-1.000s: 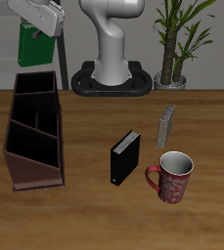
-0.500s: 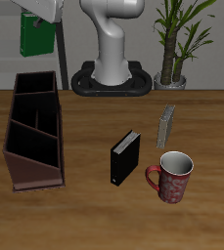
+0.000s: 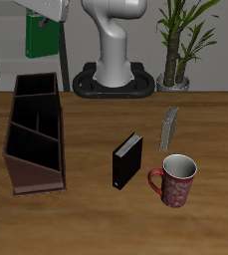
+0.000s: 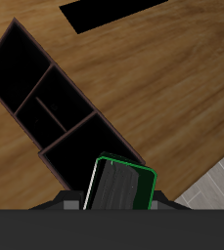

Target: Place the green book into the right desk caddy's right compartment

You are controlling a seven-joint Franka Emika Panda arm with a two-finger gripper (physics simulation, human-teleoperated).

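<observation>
My gripper (image 3: 44, 20) is shut on the green book (image 3: 41, 38) and holds it hanging high in the air, above the back end of the right desk caddy (image 3: 34, 180). The caddy is a long dark-brown box with four compartments, lying on the table with one end towards the front edge. In the wrist view the green book (image 4: 118, 186) shows edge-on between my fingers, with its white pages visible. The caddy (image 4: 35, 90) lies below it with empty compartments. The book touches nothing but the gripper (image 4: 119, 200).
A black book (image 3: 127, 159) stands mid-table. A grey book (image 3: 169, 127) stands farther back beside it. A red patterned mug (image 3: 175, 179) is near the front edge. The robot base (image 3: 111, 82) and a potted plant (image 3: 180, 45) are at the back.
The gripper has risen a little with the green book and shifted slightly sideways. The book hangs straighter now. Nothing on the table has moved.
</observation>
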